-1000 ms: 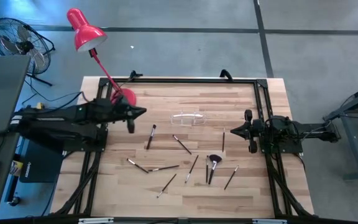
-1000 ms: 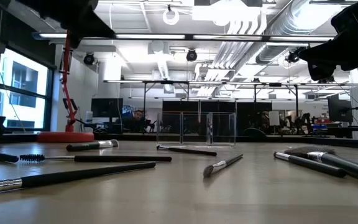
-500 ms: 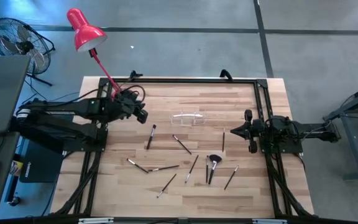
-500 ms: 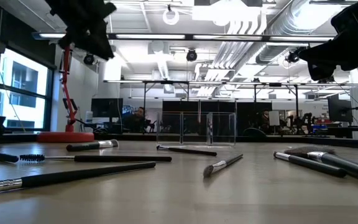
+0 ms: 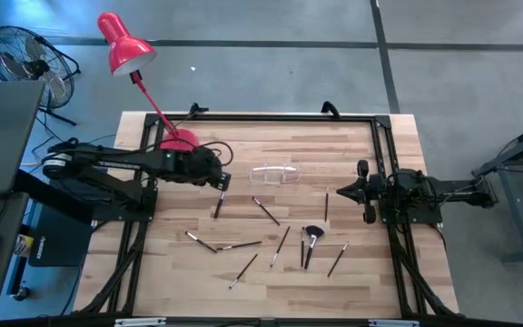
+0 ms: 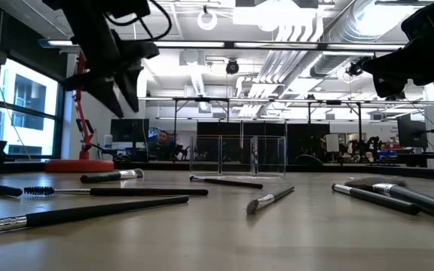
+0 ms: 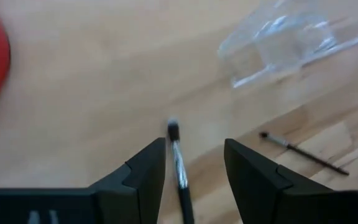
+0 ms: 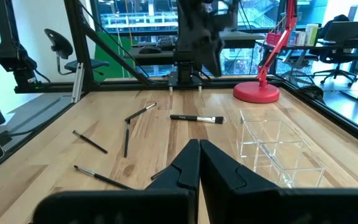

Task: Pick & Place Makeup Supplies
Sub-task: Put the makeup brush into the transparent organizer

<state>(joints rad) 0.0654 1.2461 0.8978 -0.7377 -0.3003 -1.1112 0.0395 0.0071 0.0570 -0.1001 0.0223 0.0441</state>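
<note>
Several makeup supplies lie scattered flat on the wooden table [image 5: 271,286]: thin brushes and liners, among them a fluffy black-headed brush [image 5: 312,238]. My left gripper [image 5: 222,178] hangs open above the far-left brush [image 5: 220,200], fingers pointing down. In its wrist view that brush [image 7: 179,168] shows between the two fingers of my left gripper [image 7: 194,152], untouched. The low view shows my left gripper [image 6: 119,90] well above the tabletop. My right gripper [image 5: 343,192] waits shut at the table's right and holds nothing; its own view shows my right gripper [image 8: 199,149] with fingers together.
A clear plastic holder [image 5: 275,172] stands just right of my left gripper, toward the far side. A red desk lamp [image 5: 125,47] has its base [image 5: 180,141] at the far left. A black frame [image 5: 261,116] runs along the table's edges.
My left gripper has come down, tipping from level to pointing down, until it hangs over the far-left brush. The supplies have not moved.
</note>
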